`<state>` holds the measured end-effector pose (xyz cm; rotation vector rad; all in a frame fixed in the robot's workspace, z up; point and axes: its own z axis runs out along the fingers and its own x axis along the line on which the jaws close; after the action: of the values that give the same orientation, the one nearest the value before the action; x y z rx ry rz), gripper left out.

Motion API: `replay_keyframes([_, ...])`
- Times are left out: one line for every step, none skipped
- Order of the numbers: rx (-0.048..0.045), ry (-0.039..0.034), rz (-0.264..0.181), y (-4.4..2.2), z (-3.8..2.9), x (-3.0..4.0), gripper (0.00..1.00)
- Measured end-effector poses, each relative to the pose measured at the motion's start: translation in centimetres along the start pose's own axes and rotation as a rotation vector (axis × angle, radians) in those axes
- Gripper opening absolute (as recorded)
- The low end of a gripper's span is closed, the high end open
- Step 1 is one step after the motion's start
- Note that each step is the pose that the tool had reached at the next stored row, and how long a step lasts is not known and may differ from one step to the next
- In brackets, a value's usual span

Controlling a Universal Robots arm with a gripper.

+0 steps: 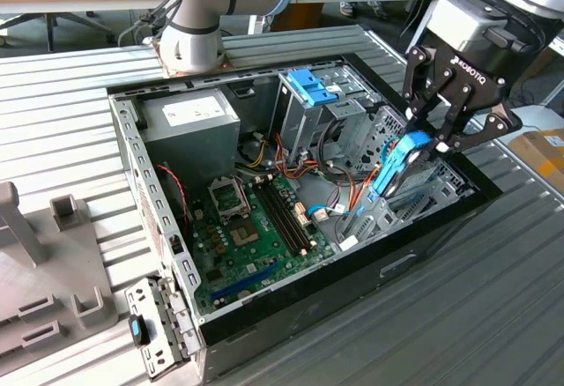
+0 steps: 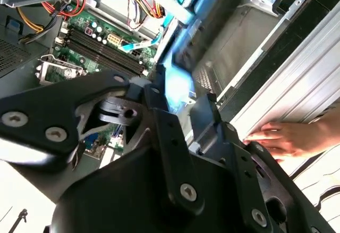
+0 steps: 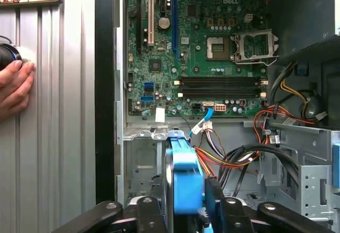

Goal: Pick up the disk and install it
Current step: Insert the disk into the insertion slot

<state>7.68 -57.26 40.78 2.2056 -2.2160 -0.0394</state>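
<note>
Claw [image 1: 427, 139] opening, fingers tilted downward.

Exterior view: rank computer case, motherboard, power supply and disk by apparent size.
1. computer case
2. motherboard
3. power supply
4. disk, just released by the gripper and seen tilted, nearly edge-on, so it may look smaller than it really is

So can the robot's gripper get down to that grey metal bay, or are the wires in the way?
Probably yes. The gripper, jaws letting go of the disk, hangs just above the bay, and the wires lie off to one side, not across it.
</note>
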Motion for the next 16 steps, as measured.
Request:
replay_keyframes([0.0,-0.0002,0.0,0.0,0.01,0.0,0.5])
replay_keyframes([0.0,-0.0002,0.0,0.0,0.02,0.0,0.5])
replay_keyframes([0.0,-0.0001,0.0,0.0,0.02,0.0,0.5])
replay_keyframes([0.0,-0.0001,0.0,0.0,0.02,0.0,0.5])
replay_keyframes([0.0,-0.0002,0.0,0.0,0.03,0.0,0.5])
replay_keyframes([0.0,-0.0001,0.0,0.0,0.03,0.0,0.5])
replay_keyframes([0.0,-0.0001,0.0,0.0,0.03,0.0,0.5])
replay_keyframes([0.0,-0.0002,0.0,0.0,0.04,0.0,0.5])
replay_keyframes([0.0,-0.0001,0.0,0.0,0.04,0.0,0.5])
replay_keyframes([0.0,-0.0002,0.0,0.0,0.05,0.0,0.5])
replay_keyframes([0.0,-0.0001,0.0,0.0,0.05,0.0,0.5])
replay_keyframes([0.0,-0.0016,0.0,0.0,0.06,0.01,0.5])
replay_keyframes([0.0005,-0.011,0.0,0.0,0.07,0.01,0.5])
replay_keyframes([0.0015,-0.0167,-0.001,0.0,0.06,0.0,0.5])
replay_keyframes([0.0024,-0.0195,-0.002,-0.01,0.06,0.0,0.5])
replay_keyframes([0.0033,-0.0211,-0.004,-0.01,0.06,-0.01,0.5])
